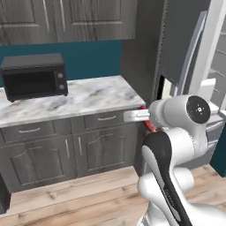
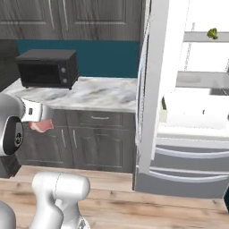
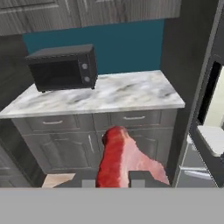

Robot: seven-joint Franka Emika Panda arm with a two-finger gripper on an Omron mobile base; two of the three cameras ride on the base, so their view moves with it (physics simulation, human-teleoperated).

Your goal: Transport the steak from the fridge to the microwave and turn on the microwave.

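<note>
Gripper: the gripper (image 3: pixel 113 180) is pinched tight on the steak (image 3: pixel 121 159), held out in front of the dark lower cabinets (image 1: pixel 66 152), below the rim of the surface (image 1: pixel 79 99).
Steak: red-pink slab standing up between the finger tips in the hand view; a pink edge hangs under the hand in the right base view.
Microwave: the microwave (image 1: pixel 34 76) sits on the marble surface at its far left, door closed.
Fridge: the fridge (image 2: pixel 188 112) stands open to the right of the surface; a green vegetable (image 2: pixel 212 33) lies on an upper shelf.
</note>
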